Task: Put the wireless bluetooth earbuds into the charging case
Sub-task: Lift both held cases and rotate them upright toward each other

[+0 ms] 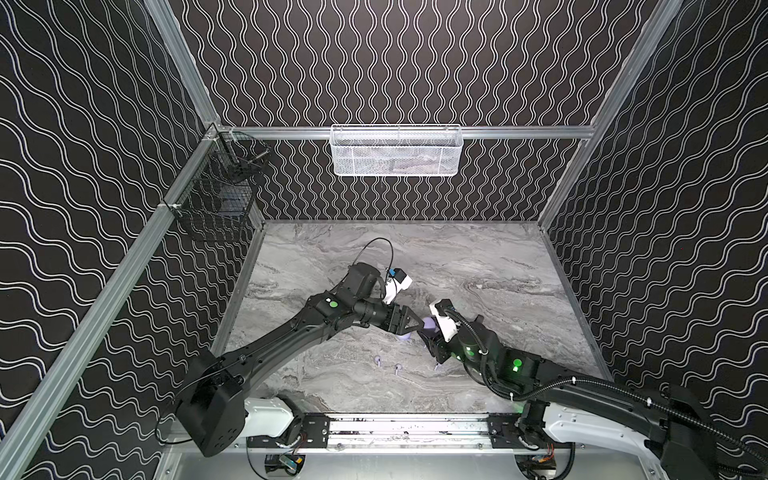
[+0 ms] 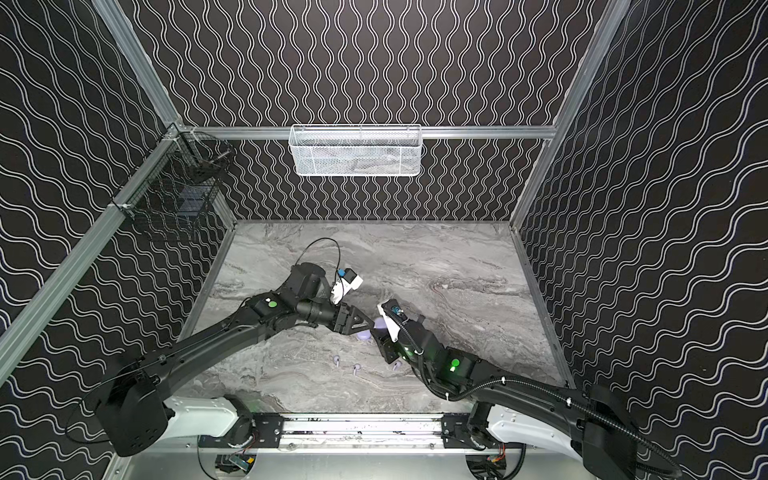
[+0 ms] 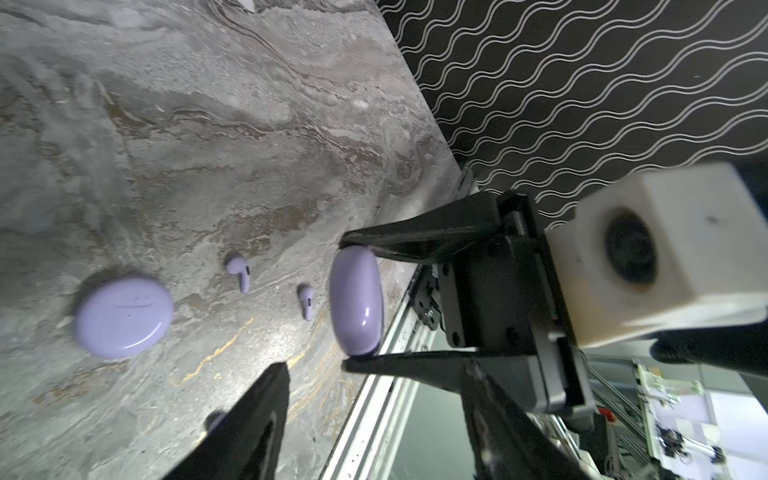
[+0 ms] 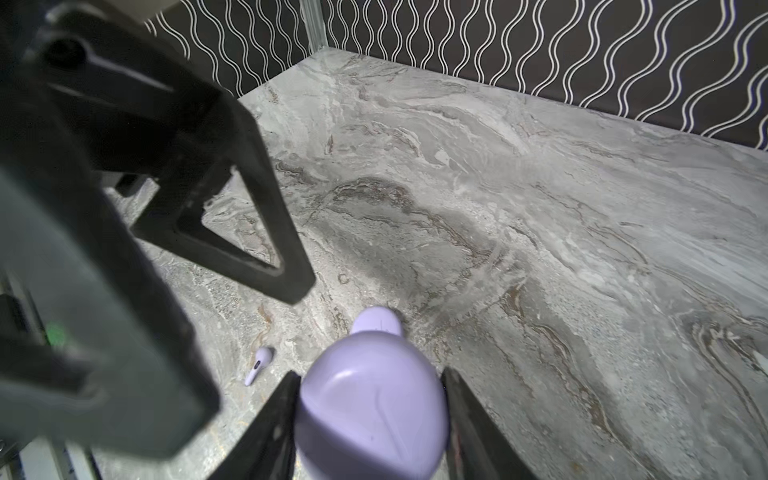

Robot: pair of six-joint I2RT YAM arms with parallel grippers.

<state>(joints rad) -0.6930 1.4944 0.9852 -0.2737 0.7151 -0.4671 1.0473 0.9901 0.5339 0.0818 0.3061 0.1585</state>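
Right hand [image 3: 347, 303] is clamped on a charging case [image 3: 356, 301]. The case is round, lavender, lid shut, and held on edge clear of the desk [image 1: 498, 257]. In both top views it sits below frame centre, mostly hidden by the fingers.

Second case [image 1: 405, 337] is the same lavender. It lies flat on the desk with its lid shut, just below and left of the held one. Both lids are closed, so their insides can't be seen.

Left hand [image 1: 415, 324] has its fingers apart with nothing between them. The tips are near the held case and over the second case.

Three earbuds lie loose on the desk in a rough row at lower centre of the top views:
- left earbud [image 1: 378, 360]
- middle earbud [image 1: 398, 368], near the left one
- right earbud [image 1: 436, 365], just beside the right wrist

All three are well apart from the second case.

White mesh basket [image 1: 397, 149] hangs on the back rail at upper centre. Something pale lies in it, too blurred to tell what. Black wire basket [image 1: 216, 203] hangs on the side rail at upper left. It holds something dark that can't be made out.

The second case's lid has a faint mark in the left wrist view, too small to read.
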